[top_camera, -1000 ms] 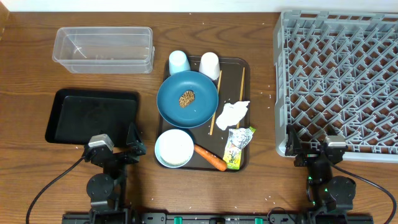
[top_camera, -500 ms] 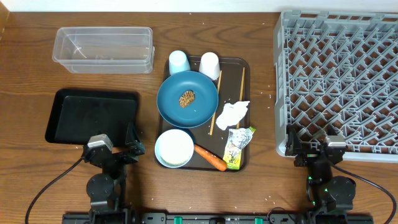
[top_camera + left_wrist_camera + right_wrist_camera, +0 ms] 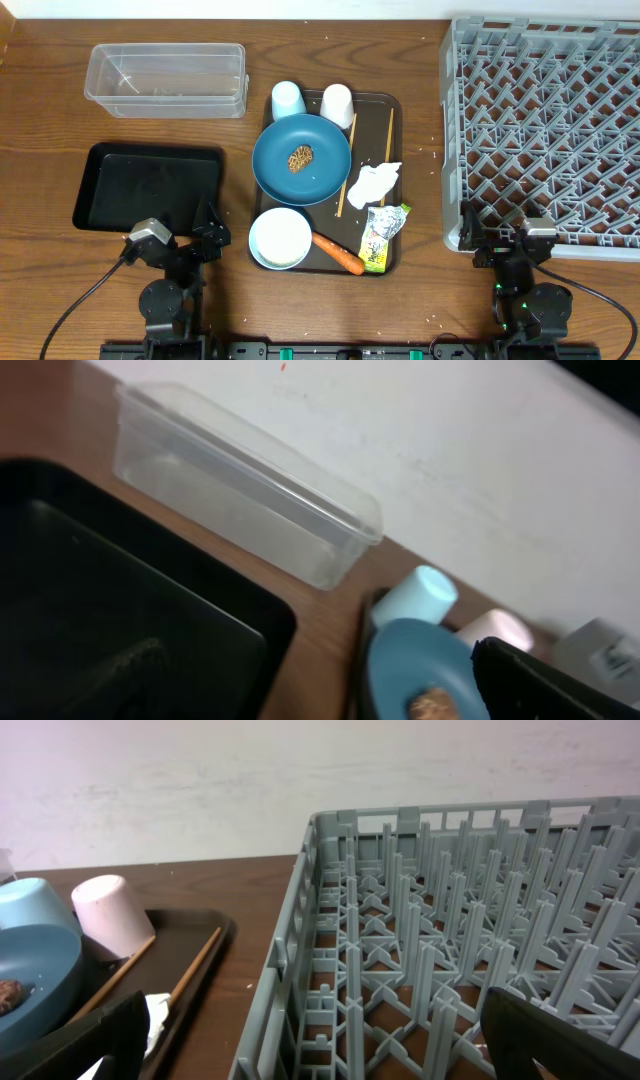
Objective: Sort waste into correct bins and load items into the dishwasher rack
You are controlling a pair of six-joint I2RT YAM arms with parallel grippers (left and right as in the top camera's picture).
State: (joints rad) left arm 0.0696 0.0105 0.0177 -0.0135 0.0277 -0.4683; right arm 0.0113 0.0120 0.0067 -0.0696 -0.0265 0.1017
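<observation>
Nothing binned or racked yet: waste (image 3: 375,183) and dishes (image 3: 320,175) all sit on the brown tray (image 3: 372,135); left gripper (image 3: 180,243) and right gripper (image 3: 505,240) gape open, holding nothing.

light: even, bright | overhead: sharp | left wrist: blurred | right wrist: sharp

No legible text, label or number anywhere; print on the yellow-green wrapper (image 3: 383,238) too small.

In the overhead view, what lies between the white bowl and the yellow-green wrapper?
The orange carrot lies slantwise between the white bowl and the yellow-green wrapper, on the brown tray; only the overhead view shows it.
</observation>
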